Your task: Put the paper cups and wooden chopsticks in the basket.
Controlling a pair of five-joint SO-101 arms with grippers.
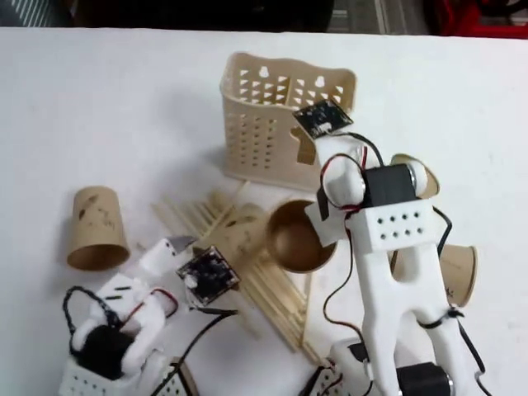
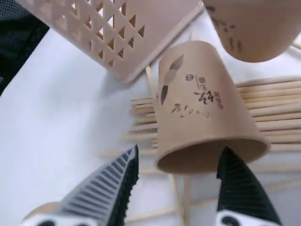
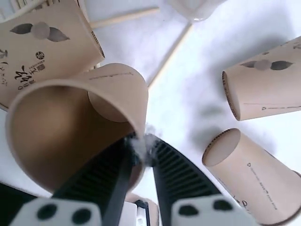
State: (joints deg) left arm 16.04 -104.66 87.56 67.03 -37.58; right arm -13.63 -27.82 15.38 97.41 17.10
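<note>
White table (image 1: 99, 107), possibly dark floor (image 1: 165, 11)

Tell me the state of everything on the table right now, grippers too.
Basket: upright.
Wooden chopsticks: scattered, lying flat.
Held cup: tilted.
Right gripper: shut on its rim.
Left gripper: open.
Cup on the chopsticks: on its side.
Far-left cup: on its side.
Two right-side cups: on their sides.

high view looks down; 2 wrist views close over cups (image 2: 202, 108).
</note>
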